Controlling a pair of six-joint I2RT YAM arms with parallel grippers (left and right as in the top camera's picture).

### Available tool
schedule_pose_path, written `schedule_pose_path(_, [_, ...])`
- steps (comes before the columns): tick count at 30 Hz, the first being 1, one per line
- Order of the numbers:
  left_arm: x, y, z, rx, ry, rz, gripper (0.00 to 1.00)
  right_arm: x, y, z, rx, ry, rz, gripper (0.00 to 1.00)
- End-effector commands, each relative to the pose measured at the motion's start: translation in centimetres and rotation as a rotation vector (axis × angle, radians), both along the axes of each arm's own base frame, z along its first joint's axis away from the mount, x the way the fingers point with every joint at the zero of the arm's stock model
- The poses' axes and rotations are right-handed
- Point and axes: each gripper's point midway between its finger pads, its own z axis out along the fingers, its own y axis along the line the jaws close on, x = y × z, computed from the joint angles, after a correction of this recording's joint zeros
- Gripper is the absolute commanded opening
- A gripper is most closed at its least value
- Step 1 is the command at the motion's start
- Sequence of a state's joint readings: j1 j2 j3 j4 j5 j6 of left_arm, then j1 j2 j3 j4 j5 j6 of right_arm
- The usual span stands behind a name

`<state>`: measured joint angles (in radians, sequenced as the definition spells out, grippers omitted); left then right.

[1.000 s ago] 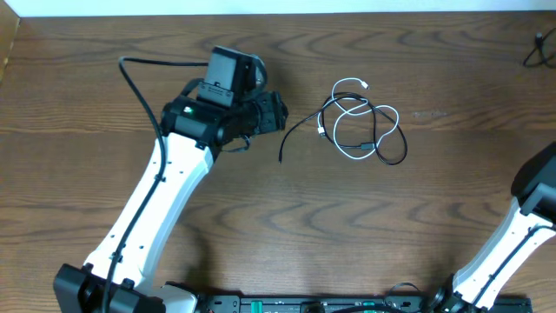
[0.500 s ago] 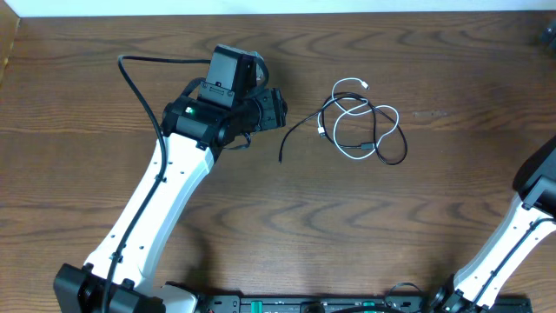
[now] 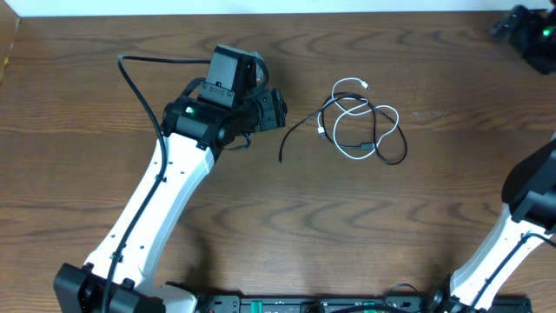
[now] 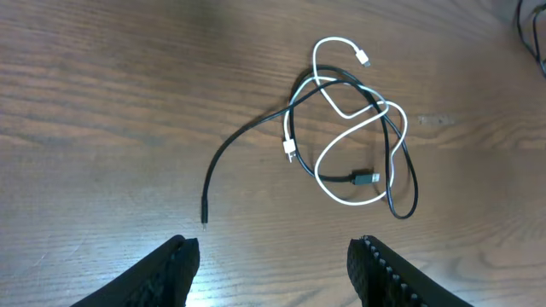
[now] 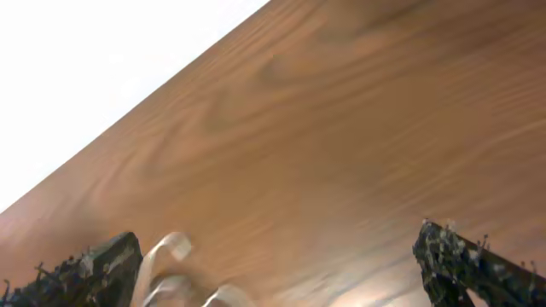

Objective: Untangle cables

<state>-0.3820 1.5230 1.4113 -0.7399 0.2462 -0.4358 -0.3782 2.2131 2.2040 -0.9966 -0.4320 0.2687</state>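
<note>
Left wrist view: cables (image 4: 350,128) lie knotted just ahead of the left gripper (image 4: 273,249), jaws spread; the right gripper (image 5: 277,260), far beyond it, gapes too. Likely limp and light; best taken by the loose tail of the black cord (image 4: 223,162).

overhead straight down; left wrist nearer, shares cables (image 3: 372,107); right wrist skims table (image 5: 341,128) edge

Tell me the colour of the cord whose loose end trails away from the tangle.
Black. The cord shows best in the left wrist view.
</note>
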Motion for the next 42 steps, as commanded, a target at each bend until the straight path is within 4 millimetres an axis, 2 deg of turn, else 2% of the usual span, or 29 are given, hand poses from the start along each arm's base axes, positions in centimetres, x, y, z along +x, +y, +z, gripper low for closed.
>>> schedule_pose_path(1, [0.2, -1.0, -1.9, 0.037, 0.03, -0.033, 0.61, -0.9, 7.1, 1.1, 0.153, -0.007, 0.221, 0.99])
schedule_pose_path(5, [0.5, -2.9, -4.1, 0.04, 0.068, -0.051, 0.61, -3.0, 11.5, -0.4, 0.106, 0.086, 0.377, 0.94])
schedule_pose_path(8, [1.3, -4.7, -5.8, 0.033, 0.074, -0.073, 0.61, -4.2, 12.8, -1.8, 0.044, 0.176, 0.39, 0.93])
schedule_pose_path(12, [2.6, -7.3, -7.9, 0.024, 0.049, -0.111, 0.61, -4.6, 14.4, -3.1, 0.021, 0.217, 0.418, 0.93])
schedule_pose_path(19, [4.8, -10.5, -10.2, 0.024, -0.051, -0.206, 0.61, -5.0, 14.5, -4.2, 0.019, 0.242, 0.42, 0.93])
schedule_pose_path(26, [5.0, -15.0, -13.1, 0.026, -0.133, -0.36, 0.61, -5.2, 14.4, -4.4, 0.011, 0.255, 0.417, 0.99])
schedule_pose_path(32, [6.1, -16.3, -16.3, 0.009, -0.143, -0.353, 0.59, -5.6, 14.6, -4.5, 0.017, 0.274, 0.422, 0.99])
schedule_pose_path(34, [6.1, -16.3, -17.5, 0.008, -0.121, -0.34, 0.56, -5.7, 14.6, -4.6, 0.018, 0.277, 0.422, 0.99])
schedule_pose_path(36, [6.0, -16.2, -18.2, 0.016, -0.105, -0.341, 0.46, -5.7, 14.7, -4.7, 0.018, 0.279, 0.422, 0.99])
schedule_pose_path(37, [5.9, -16.1, -18.4, 0.019, -0.098, -0.341, 0.39, -5.7, 14.7, -4.7, 0.018, 0.28, 0.423, 0.99])
schedule_pose_path(38, [5.8, -16.1, -18.5, 0.02, -0.096, -0.341, 0.24, -5.8, 14.9, -4.8, 0.019, 0.281, 0.426, 0.99])
schedule_pose_path(40, [6.0, -16.1, -17.7, 0.013, -0.109, -0.339, 0.15, -5.8, 15.1, -4.9, 0.02, 0.286, 0.431, 0.99])
schedule_pose_path(42, [5.9, -16.0, -16.1, 0.003, -0.119, -0.333, 0.09, -6.0, 15.5, -5.2, 0.021, 0.292, 0.439, 0.99])
